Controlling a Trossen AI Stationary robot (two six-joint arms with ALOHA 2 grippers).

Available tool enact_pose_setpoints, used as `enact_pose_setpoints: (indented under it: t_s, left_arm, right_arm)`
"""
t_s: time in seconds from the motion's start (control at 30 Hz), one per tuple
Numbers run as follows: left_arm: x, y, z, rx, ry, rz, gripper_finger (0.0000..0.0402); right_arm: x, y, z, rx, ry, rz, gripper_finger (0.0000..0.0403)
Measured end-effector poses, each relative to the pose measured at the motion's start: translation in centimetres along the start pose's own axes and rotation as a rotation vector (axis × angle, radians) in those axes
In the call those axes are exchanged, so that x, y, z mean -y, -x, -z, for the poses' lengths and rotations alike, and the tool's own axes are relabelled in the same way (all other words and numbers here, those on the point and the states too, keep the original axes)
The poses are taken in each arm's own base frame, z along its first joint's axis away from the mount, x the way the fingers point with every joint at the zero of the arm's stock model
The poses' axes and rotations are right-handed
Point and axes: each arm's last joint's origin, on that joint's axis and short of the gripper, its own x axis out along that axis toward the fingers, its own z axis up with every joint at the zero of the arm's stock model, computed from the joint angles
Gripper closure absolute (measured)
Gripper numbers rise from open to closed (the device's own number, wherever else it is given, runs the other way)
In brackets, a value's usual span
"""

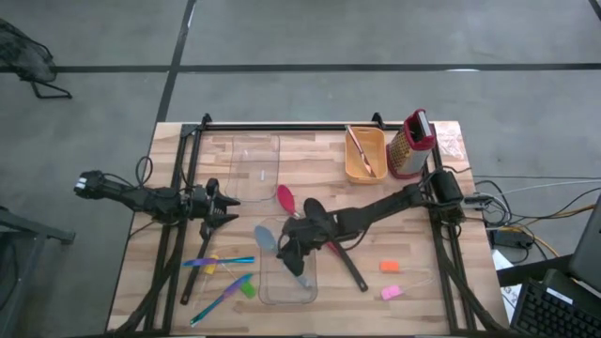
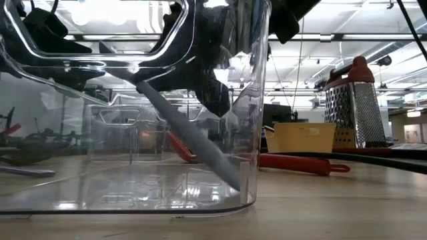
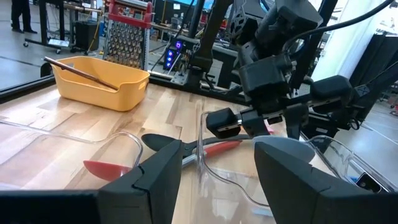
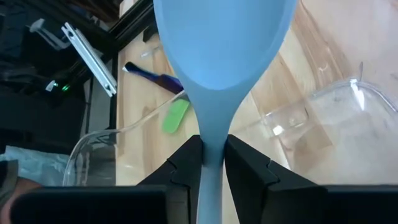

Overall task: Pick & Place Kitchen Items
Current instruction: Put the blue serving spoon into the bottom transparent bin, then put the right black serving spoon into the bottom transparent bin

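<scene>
My right gripper [image 1: 292,246] reaches to the table's middle, over a clear container [image 1: 286,282], and is shut on the light-blue spoon [image 1: 266,237]. My left gripper [image 1: 223,203] waits open near the left side, touching nothing. A red spoon [image 1: 285,197] and a black turner [image 1: 346,263] lie flat beside the container. Blue and purple sticks [image 1: 221,263], a green chunk [image 1: 247,288] and a yellow chunk lie at the near left. Orange [image 1: 390,267] and pink [image 1: 392,292] chunks lie at the near right. My right gripper [image 4: 212,146] pinches the light-blue spoon by its neck [image 4: 211,127], just below the bowl [image 4: 224,37], with the fingers across the handle. The spoon is tilted, bowl end up. Its handle [image 2: 193,137] slants down inside the clear container, free end [image 2: 235,181] near the bottom.
A second clear container [image 1: 255,155] stands at the far left. A yellow basket [image 1: 364,155] holding a stick and a red-topped metal grater [image 1: 410,145] stand at the far right. Dark frame rails run along both table sides.
</scene>
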Motion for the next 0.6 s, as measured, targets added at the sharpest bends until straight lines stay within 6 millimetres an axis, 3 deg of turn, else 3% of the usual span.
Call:
enact_pose_setpoints:
  t_s: [0.17, 0.43, 0.6]
  left_arm:
    - [0.0, 0.0, 0.0, 0.000, 0.000, 0.000, 0.0193]
    - [0.0, 0.0, 0.0, 0.000, 0.000, 0.000, 0.0193]
    - [0.0, 0.0, 0.0, 0.000, 0.000, 0.000, 0.0193]
  right_arm:
    - [0.0, 0.0, 0.0, 0.001, 0.005, -0.001, 0.0334]
    - [-0.5, 0.4, -0.5, 0.015, 0.023, -0.016, 0.0285]
    - [-1.6, 1.9, -1.3, 0.038, 0.089, -0.047, 0.0259]
